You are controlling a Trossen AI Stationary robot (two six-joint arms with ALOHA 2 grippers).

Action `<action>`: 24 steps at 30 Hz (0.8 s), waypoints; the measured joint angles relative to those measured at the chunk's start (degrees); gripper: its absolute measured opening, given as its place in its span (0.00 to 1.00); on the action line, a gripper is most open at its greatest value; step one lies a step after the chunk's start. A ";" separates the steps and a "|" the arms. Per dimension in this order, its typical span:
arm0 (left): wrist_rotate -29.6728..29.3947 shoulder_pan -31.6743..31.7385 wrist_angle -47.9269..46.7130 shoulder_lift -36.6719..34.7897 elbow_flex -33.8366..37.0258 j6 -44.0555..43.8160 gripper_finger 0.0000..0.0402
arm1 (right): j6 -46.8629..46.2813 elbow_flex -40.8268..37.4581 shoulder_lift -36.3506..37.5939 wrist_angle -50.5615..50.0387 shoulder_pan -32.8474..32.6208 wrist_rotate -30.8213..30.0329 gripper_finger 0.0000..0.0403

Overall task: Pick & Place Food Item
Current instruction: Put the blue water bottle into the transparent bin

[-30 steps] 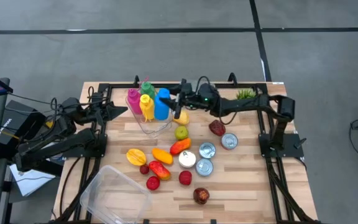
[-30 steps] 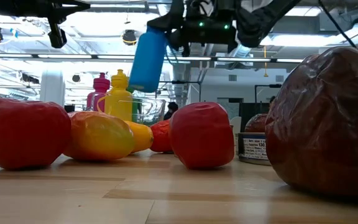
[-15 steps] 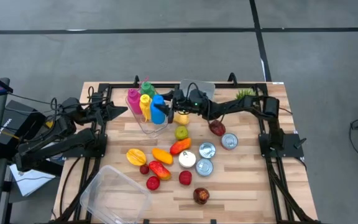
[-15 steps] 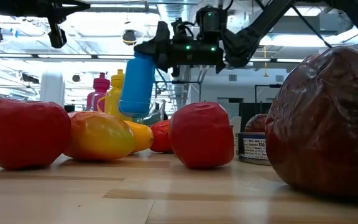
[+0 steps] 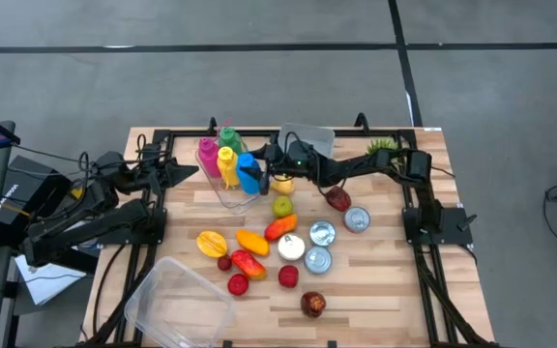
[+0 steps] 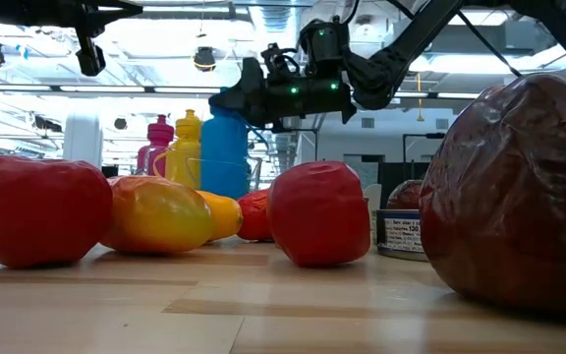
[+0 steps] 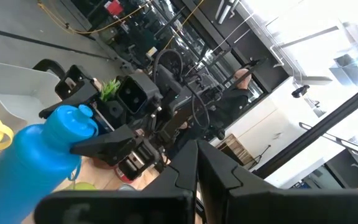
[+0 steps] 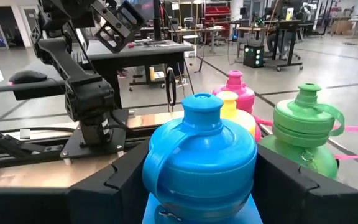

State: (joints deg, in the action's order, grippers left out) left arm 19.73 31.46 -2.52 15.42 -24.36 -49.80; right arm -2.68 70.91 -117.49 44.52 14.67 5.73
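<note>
The blue bottle (image 5: 249,171) stands upright among the other bottles at the back of the table, inside the clear container (image 5: 226,198), just beside the yellow bottle (image 5: 228,164), with the pink bottle (image 5: 207,152) and the green bottle (image 5: 229,137) close behind. In the low view its base sits level with its neighbours, so it looks set down or all but set down. The right gripper (image 5: 262,168) pinches the blue bottle on both sides of its body: in the right wrist view the two dark fingers (image 8: 118,180) flank the shoulder below the cap. The bottle's long axis runs vertical, while the gripper reaches it sideways from the right, so the bottle lies straight ahead of the fingers, toward the table's left.

The judgement is that the coming move turns on this: the fingers would spread and draw back along the arm's own line, away from the yellow bottle, which stands close enough to be knocked.

The left gripper (image 5: 184,170) waits pressed together at the table's left back edge, near the container but not touching it. Loose fruit and cans lie in the middle of the wooden table (image 5: 375,290).
</note>
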 joint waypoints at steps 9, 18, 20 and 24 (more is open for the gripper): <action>0.00 0.00 0.01 0.00 0.00 0.00 0.00 | 1.18 0.00 0.00 -0.21 -0.04 -0.04 0.57; 0.00 0.00 0.01 0.00 0.00 0.01 0.00 | 0.74 -0.02 0.00 -2.69 -0.36 -0.04 0.59; 0.00 0.00 0.02 0.00 0.00 0.45 0.00 | 0.74 -0.04 0.00 -3.00 -0.40 -0.02 0.59; 0.00 0.00 0.00 0.00 0.00 1.29 0.00 | 0.75 -0.04 0.00 -3.91 -0.41 -0.02 0.59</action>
State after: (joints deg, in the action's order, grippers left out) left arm 19.73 31.46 -2.52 15.42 -24.36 -48.51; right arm -1.93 70.87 -117.49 40.62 14.26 5.72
